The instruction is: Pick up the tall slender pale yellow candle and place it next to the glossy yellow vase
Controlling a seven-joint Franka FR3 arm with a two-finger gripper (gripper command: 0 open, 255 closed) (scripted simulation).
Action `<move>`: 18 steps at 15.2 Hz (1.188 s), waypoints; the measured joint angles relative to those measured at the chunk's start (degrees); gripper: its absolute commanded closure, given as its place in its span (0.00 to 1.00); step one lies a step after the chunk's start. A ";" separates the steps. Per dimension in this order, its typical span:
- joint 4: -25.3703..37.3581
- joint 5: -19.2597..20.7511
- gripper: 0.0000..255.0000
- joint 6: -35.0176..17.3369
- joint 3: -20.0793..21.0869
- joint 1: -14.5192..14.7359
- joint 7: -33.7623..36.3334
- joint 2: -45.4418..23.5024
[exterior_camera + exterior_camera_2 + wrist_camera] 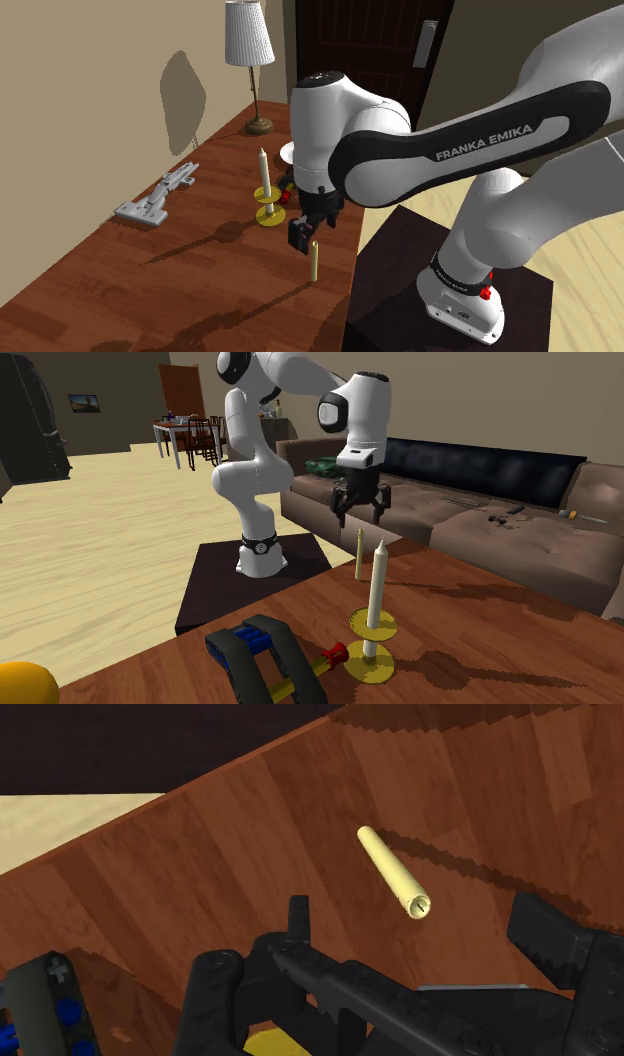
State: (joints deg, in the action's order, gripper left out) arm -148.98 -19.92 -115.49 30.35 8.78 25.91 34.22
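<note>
Gripper (361,512) open wide, empty, hovering above upright candle (359,555).

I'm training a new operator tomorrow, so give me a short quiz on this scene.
1. True or false: the gripper is clasping the slender candle.
2. The slender candle is: A standing upright on the table; B lying flat; C lifted in the air.
3. Fill in: the thicker white candle stands in a ____ holder.

Key: 1 false, the open gripper hangs above it; 2 A; 3 yellow.
</note>
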 measured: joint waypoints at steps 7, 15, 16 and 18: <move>-2.58 -1.23 0.00 -6.41 2.65 -0.02 1.13 -3.67; -3.40 -1.43 1.00 -7.78 2.97 -0.01 1.04 -4.20; -3.40 -1.43 1.00 -7.78 2.97 -0.01 1.04 -4.20; -3.40 -1.43 1.00 -7.78 2.97 -0.01 1.04 -4.20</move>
State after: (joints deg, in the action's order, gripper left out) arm -152.38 -21.35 -123.27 33.33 8.77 26.95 30.02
